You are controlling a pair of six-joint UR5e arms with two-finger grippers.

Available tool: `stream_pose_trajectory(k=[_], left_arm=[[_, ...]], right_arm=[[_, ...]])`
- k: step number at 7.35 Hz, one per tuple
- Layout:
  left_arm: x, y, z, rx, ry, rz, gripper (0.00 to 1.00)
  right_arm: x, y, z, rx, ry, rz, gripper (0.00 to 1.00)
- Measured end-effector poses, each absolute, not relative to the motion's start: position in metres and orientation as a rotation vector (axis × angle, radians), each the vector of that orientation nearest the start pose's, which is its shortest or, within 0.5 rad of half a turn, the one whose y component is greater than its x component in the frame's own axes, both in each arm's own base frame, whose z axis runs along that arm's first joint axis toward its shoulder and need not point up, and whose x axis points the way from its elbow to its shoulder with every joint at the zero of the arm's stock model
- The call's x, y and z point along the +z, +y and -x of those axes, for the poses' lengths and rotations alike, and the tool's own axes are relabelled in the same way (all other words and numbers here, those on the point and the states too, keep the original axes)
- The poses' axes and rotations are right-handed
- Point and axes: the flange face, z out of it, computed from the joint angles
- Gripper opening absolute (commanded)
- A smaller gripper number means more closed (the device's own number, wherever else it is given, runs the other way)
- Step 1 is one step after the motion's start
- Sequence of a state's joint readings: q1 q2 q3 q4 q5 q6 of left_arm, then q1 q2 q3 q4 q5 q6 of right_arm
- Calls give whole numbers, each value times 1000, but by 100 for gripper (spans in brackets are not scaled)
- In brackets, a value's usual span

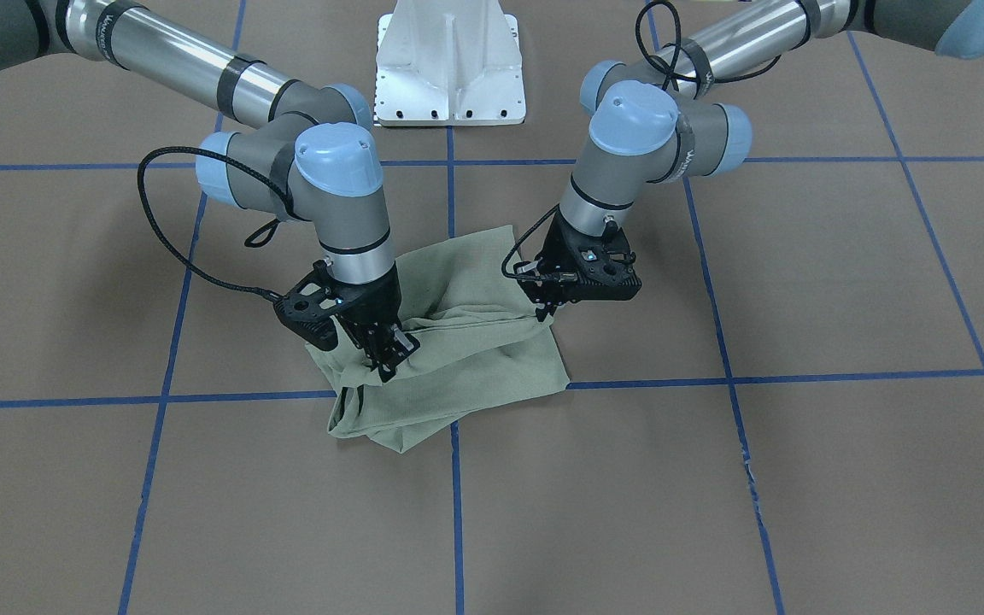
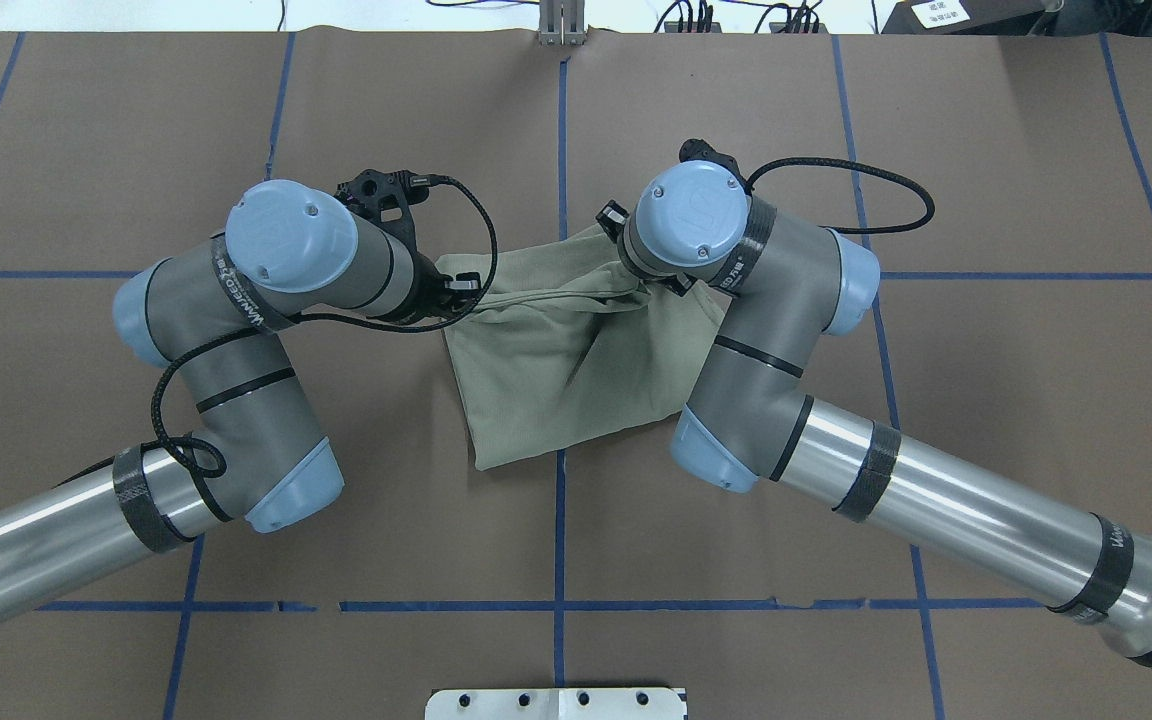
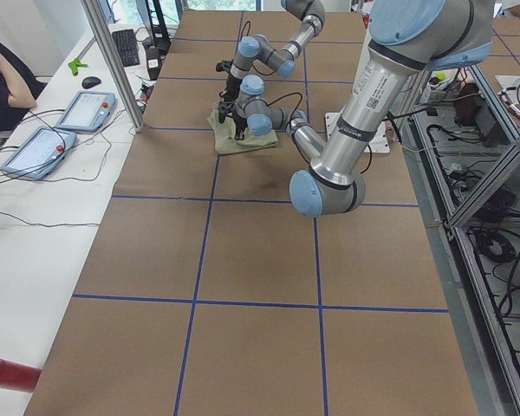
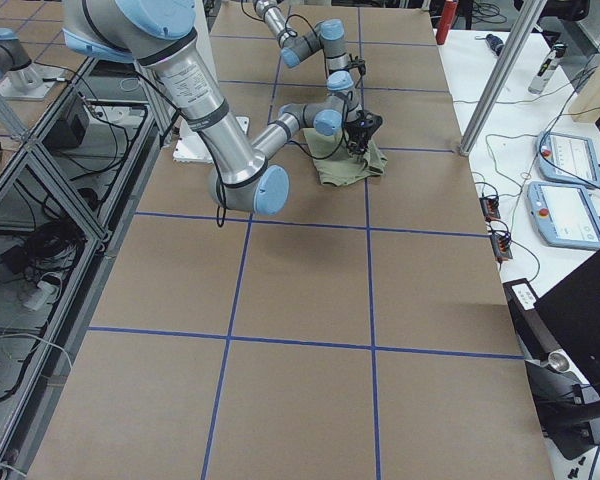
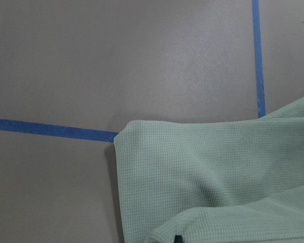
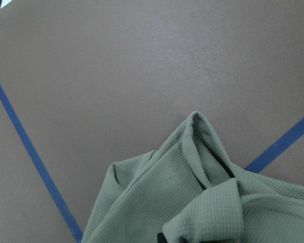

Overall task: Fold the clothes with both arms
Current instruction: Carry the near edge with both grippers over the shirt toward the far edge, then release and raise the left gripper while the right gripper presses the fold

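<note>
The clothes are one sage-green knit shirt (image 1: 466, 359), lying bunched and partly folded at the middle of the table (image 2: 556, 370). In the front view my left gripper (image 1: 546, 314) is on the right, shut on the shirt's raised edge. My right gripper (image 1: 385, 359) is on the left, shut on a gathered fold at the opposite corner. From overhead, the left gripper (image 2: 456, 290) pinches the shirt's far left corner, and the right gripper is hidden under its own wrist (image 2: 691, 215). A taut ridge of cloth runs between them. Both wrist views show only cloth (image 5: 218, 172) (image 6: 182, 192) and table.
The white pedestal base (image 1: 449, 64) stands at the robot's side of the table. Blue tape lines (image 1: 453, 478) grid the brown surface. A person (image 3: 0, 78) sits beside the table with teach pendants (image 3: 87, 111) and cables on a white bench.
</note>
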State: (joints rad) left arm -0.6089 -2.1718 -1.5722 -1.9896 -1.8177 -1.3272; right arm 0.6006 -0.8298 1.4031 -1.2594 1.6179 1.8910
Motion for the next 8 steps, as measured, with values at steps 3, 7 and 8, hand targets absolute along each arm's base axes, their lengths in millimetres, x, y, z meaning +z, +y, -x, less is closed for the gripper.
stream_pose_trajectory(k=[3,7,8], left_arm=[[256,-493,-500,-142,1011,-263,100],[275,-529,-438,11,993,-325,100],[280,-533,-431,26,990,-326,100]], right_arm=[[247,-539,546,749,-903,-127,100],[214,-490,554,595,-951,-100,100],[217,-458,574,495,-923,-121,100]])
